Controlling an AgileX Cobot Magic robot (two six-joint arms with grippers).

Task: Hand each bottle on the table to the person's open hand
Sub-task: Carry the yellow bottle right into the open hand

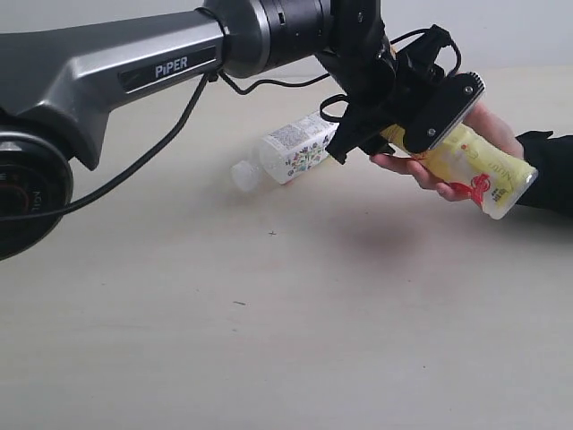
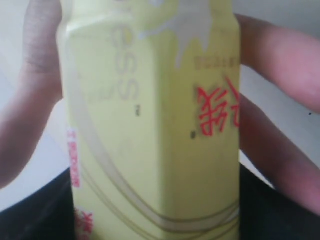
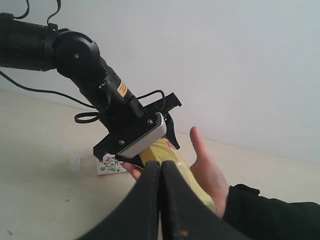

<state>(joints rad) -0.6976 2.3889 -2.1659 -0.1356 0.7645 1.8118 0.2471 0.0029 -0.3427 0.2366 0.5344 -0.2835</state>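
The grey left arm (image 1: 116, 72) reaches in from the left of the exterior view, with a black cable (image 1: 152, 152) looping below it. Next comes a square bottle (image 1: 295, 150) with a white printed label. It lies on its side on the tabletop (image 1: 269, 340), cap pointing left, and its right end is hidden behind black housing. Farther right, the left end effector (image 1: 394, 130) grips the yellow bottle (image 1: 479, 175) by its top end, and the housing hides the cap. The bottle lies tilted across the person's open hand (image 1: 492, 125), with its base toward the black sleeve (image 1: 551, 170).

The left wrist view shows only that bottle, close and blurred, with red characters on it and bare fingers (image 2: 280, 65) on either side. I cannot identify the dark shapes at its near end.

Only the right wrist view shows the right end effector (image 3: 160, 200). Its fingers are pressed together with nothing between them, low in front of the hand. This view also shows the palm up and the thumb raised, not curled over the bottle.

The tabletop is pale beige with a few dark specks. A plain pale wall (image 3: 240, 65) stands behind it.
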